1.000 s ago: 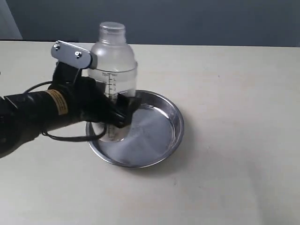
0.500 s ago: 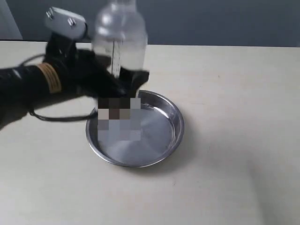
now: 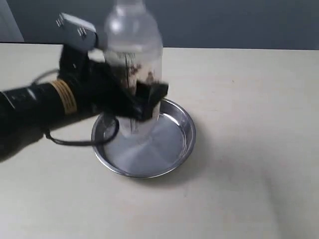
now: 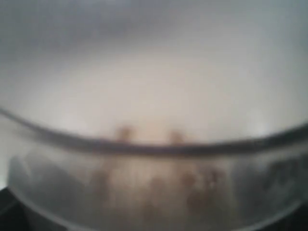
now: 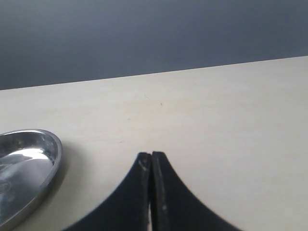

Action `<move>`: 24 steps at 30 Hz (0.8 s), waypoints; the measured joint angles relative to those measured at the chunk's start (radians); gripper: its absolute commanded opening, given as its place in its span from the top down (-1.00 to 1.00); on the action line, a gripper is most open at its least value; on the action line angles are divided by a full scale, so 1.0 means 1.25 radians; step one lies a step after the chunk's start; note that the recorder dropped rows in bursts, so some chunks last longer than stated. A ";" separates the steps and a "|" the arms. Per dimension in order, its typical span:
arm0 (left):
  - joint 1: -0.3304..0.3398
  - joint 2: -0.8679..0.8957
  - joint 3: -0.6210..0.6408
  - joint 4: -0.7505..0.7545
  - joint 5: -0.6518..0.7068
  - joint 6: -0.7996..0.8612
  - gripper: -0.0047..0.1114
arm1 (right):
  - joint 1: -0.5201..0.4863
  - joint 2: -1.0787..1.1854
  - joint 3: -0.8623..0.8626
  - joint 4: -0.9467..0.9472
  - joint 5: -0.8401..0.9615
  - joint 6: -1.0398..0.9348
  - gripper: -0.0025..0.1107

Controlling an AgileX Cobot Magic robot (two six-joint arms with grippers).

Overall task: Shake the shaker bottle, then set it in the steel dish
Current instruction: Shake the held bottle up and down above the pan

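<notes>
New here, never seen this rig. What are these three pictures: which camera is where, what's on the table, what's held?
It is a two-armed robot; each arm ends in a two-finger gripper. The wide picture comes from a camera off the arms: the left gripper grips a clear shaker bottle with brown grains inside, roughly upright over a round steel dish on a beige table. The bottle is lifted clear of the dish. The foggy picture is the left wrist camera, so close that the bottle fills it. The last is the right wrist camera: the right gripper is shut on nothing, with the dish's edge in view.
</notes>
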 measured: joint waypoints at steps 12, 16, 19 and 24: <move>-0.002 0.006 0.015 0.019 -0.057 -0.002 0.91 | 0.000 0.000 0.000 0.000 0.001 0.000 0.97; -0.002 -0.068 -0.066 0.027 -0.015 0.000 0.91 | 0.000 0.000 0.000 0.000 0.001 0.000 0.97; -0.006 -0.070 -0.069 0.024 -0.018 0.000 0.91 | 0.000 0.000 0.000 0.000 0.001 0.000 0.97; -0.011 -0.045 -0.051 0.035 0.110 -0.002 0.91 | 0.000 0.000 0.000 0.000 0.001 0.000 0.97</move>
